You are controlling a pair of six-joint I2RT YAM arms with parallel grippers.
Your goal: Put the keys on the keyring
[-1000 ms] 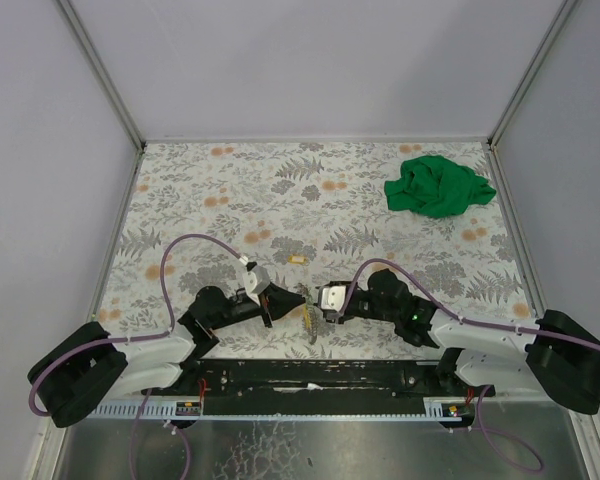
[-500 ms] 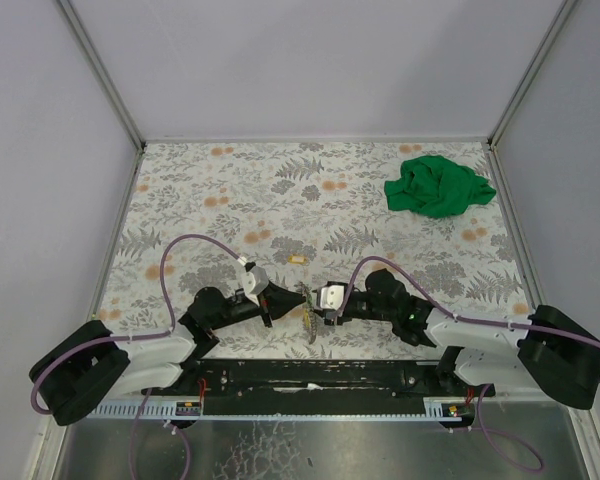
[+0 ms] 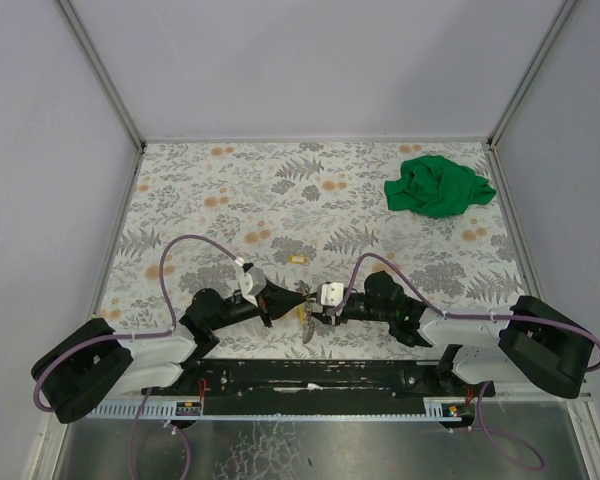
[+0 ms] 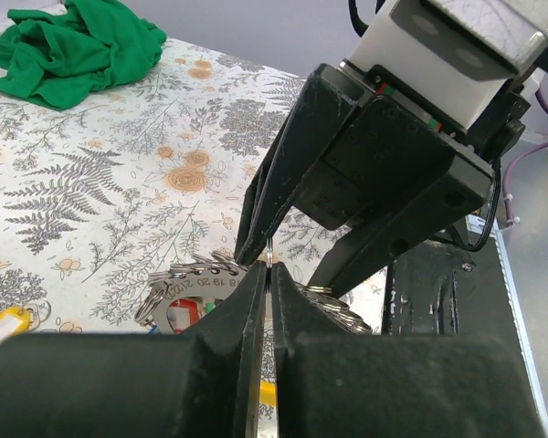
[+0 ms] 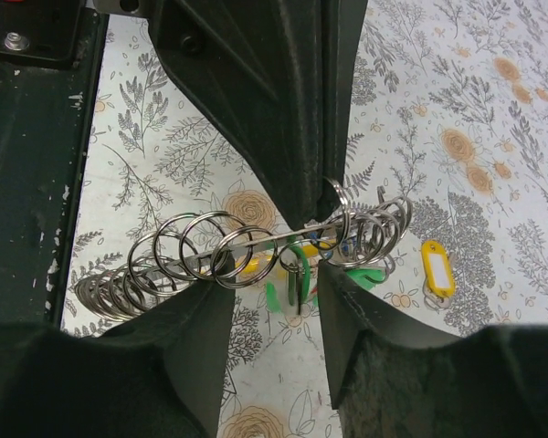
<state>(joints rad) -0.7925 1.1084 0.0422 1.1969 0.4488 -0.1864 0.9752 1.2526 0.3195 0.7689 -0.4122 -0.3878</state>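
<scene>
The keyring [image 5: 256,239] is a thin metal strip strung with several silvery rings, hanging just above the table. My left gripper [image 4: 268,274] is shut on the strip's edge; its numbered plate [image 4: 187,281] shows beside the fingers. My right gripper [image 5: 274,283] faces it, open, one finger under the rings on each side. A key with a green tag [image 5: 272,297] hangs from a small ring between those fingers. A key with a yellow tag [image 5: 436,266] lies loose on the table beyond. From above, the left gripper [image 3: 278,303] and right gripper [image 3: 315,305] meet at the keyring [image 3: 305,318].
A crumpled green cloth [image 3: 438,185] lies at the far right of the floral table [image 3: 230,200]. The loose yellow-tagged key [image 3: 298,260] sits just beyond both grippers. Grey walls close in three sides. The black base rail [image 3: 310,375] runs along the near edge.
My right gripper has slid left, closer to the left gripper, with its fingers now under the rings. The left gripper has kept its hold and barely moved.
</scene>
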